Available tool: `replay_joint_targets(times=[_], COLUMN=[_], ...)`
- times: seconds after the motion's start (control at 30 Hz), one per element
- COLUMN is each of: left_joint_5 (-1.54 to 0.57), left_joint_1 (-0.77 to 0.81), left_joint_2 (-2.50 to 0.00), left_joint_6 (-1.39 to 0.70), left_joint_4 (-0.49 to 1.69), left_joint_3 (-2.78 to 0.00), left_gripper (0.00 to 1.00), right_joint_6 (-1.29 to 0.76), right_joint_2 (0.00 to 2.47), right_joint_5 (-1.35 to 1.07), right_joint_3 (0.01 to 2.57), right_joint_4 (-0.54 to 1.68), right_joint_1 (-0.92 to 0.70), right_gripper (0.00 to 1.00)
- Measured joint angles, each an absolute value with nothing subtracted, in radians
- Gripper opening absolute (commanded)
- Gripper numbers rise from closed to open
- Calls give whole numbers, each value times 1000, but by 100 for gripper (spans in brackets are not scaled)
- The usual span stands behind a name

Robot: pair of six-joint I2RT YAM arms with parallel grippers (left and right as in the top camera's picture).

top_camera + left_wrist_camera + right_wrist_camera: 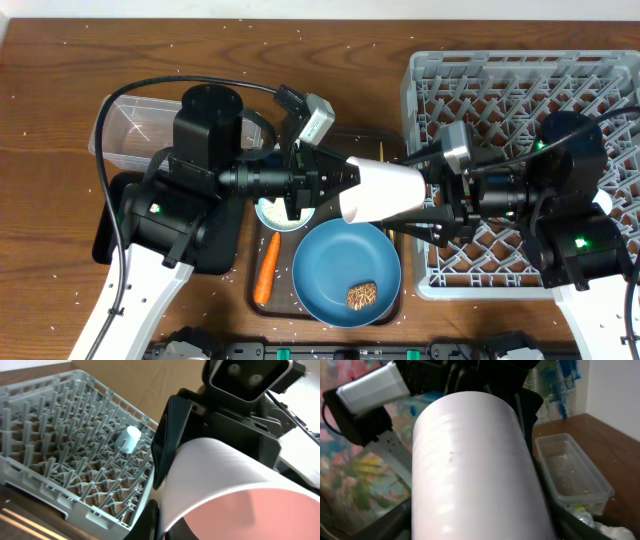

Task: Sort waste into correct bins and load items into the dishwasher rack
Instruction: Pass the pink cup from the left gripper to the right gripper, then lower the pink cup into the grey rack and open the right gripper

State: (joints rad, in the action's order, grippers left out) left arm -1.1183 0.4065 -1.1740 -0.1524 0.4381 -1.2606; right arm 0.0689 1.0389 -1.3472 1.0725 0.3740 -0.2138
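Pale pink cup (385, 190) aloft on its side just beside dishwasher rack (520, 75), probably mid-handover toward rack-side arm; left gripper (340, 178) pinching rim end; right gripper (425, 195) fingers straddle body, whether clamped cannot tell; light blue cup (128, 440) already racked.

We find the dishwasher rack (520, 80) mostly open (one light blue cup (128, 440) stands among its pegs). The pale pink cup (385, 190) blocks the middle.
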Motion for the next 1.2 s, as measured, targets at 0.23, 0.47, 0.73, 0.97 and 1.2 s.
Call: replay_joint_targets(times=[0.23,0.47,0.73,0.97,1.2], left_joint_5=[-1123,-1076,-986,-971,-961], left_joint_1=[405,350,301,301,301], left_joint_2=[-1172,-1171,-1171,-1171,-1171], left_joint_6=[-143,-147,-149,-149,-149], left_joint_4=[430,433,442,468,469], left_joint_3=[-1261,-1261,-1261,-1261,-1261], left_gripper=[58,70,70,70,70], right_joint_6=[69,12,-110,-215,-362], right_joint_2=[1039,1015,1001,1001,1024], right_joint_5=[-1349,-1325,-1242,-944,-497], right_joint_3=[1073,1073,1073,1073,1073], right_joint_4=[378,389,530,717,855], right_joint_1=[-209,-34,338,693,877], right_gripper=[49,50,50,51,52])
